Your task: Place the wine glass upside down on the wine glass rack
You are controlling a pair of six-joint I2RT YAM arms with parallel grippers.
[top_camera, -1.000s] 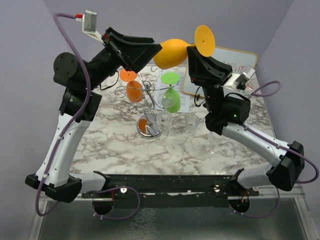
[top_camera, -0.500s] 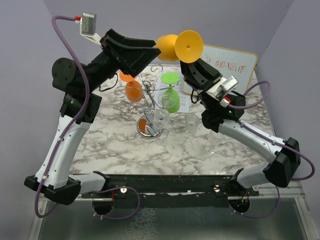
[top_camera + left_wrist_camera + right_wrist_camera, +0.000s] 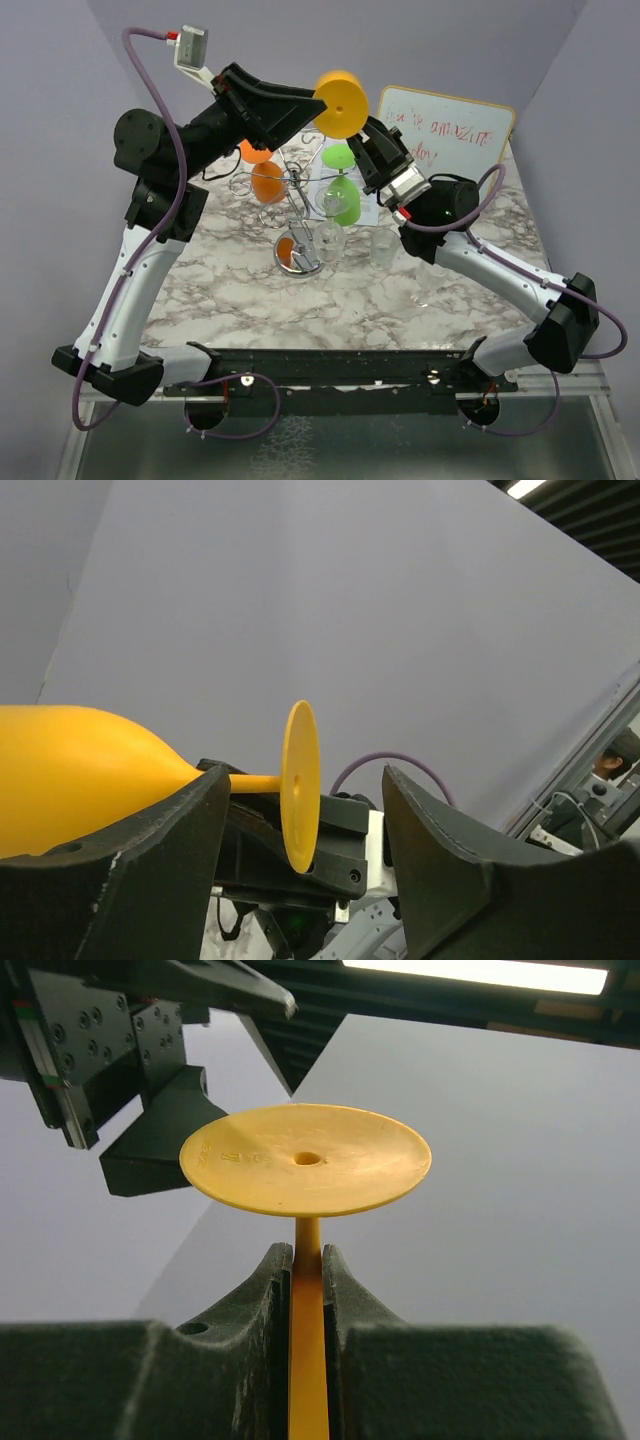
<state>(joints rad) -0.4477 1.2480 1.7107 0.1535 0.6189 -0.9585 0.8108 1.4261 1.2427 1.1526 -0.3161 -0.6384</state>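
Pinching wine glass point(image 3: 305, 1160) stem, right tool point(image 3: 307, 1260); foot edge near parted left tool point(image 3: 305, 785)

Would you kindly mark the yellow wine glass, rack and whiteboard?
yellow wine glass point(image 3: 305, 1160): right wrist view, foot.
wine glass rack point(image 3: 300, 262): top external view, base disc.
whiteboard point(image 3: 460, 120): top external view, face.

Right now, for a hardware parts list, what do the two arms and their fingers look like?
The left arm and right arm match: white lower links, black joints and upper sections. A purple cable runs along each to a small white camera box with a red connector at the wrist. The fingers are matte black, broad and tapering.
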